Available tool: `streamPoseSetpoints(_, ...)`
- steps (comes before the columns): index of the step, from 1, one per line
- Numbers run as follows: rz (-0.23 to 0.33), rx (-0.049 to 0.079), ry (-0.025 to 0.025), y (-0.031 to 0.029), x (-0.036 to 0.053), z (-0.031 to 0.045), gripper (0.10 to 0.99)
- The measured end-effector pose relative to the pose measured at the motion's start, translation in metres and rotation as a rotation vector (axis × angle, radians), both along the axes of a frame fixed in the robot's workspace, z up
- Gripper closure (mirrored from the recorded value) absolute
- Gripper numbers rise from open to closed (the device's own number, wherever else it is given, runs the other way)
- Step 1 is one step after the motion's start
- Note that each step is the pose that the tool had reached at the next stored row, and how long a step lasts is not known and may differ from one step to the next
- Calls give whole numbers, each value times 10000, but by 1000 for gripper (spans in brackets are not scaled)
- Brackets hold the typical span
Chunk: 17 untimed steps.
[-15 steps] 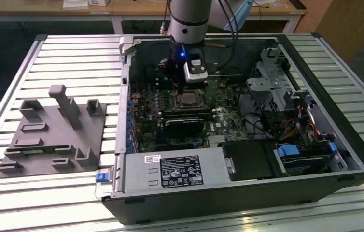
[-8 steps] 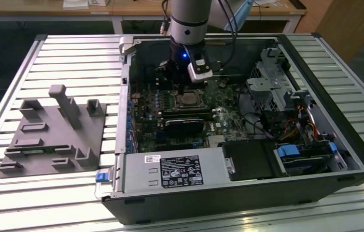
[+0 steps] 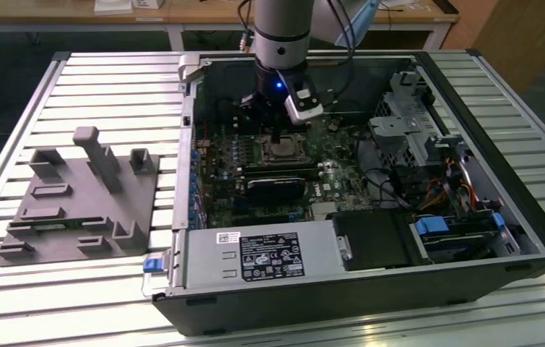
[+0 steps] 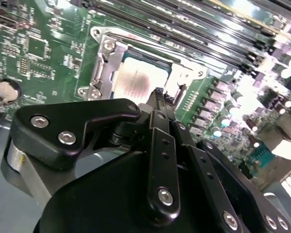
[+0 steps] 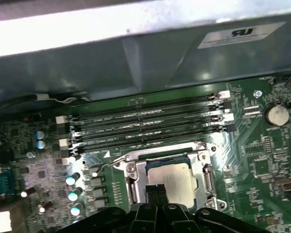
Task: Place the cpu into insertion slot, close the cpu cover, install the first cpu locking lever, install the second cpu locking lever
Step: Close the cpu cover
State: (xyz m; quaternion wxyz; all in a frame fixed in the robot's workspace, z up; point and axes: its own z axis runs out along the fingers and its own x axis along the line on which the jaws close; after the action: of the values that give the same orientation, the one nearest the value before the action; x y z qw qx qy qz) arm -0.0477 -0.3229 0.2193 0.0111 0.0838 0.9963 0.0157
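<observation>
Arm: comes straight down into the open computer case (image 3: 504,238), which lies on its side on a slatted metal table (image 3: 108,79).
Gripper (image 4: 158,92): narrow, with the black fingers pressed together and nothing between them. The tips are at the edge of the cpu; I cannot tell whether they touch it.
Cpu (image 5: 177,179): lies flat in the insertion slot (image 4: 94,90) on the green board (image 5: 262,160). Its pale metal top faces up, and the faint print on it is too small to read.
Cpu cover (image 5: 206,177): its silvery frame lies around the chip and looks lowered.
Memory slots (image 5: 145,128): four long dark rows just beside the socket, between it and the case wall.
Coin cell (image 5: 275,114): a round silver disc on the board, well apart from the socket.
Case sticker (image 5: 242,34): a white label with dark print on the inner wall.
Power supply label (image 3: 270,255): a black panel with white marks, and a small white barcode tag beside it.
Grey fixture block (image 3: 79,202): sits on the table at the exterior view's left, apart from the case.
</observation>
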Motion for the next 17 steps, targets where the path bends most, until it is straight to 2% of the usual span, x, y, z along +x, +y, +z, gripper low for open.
streamPoseSetpoints(1,22,2,-69,-1,0,-4,980)
streamPoseSetpoints(2,38,1,-110,-1,0,-7,980)
streamPoseSetpoints(3,53,0,-129,-1,3,-10,980)
streamPoseSetpoints(12,89,1,-135,-1,82,-17,980)
streamPoseSetpoints(14,89,0,-134,-1,82,8,980)
streamPoseSetpoints(17,89,0,-134,-1,82,83,980)
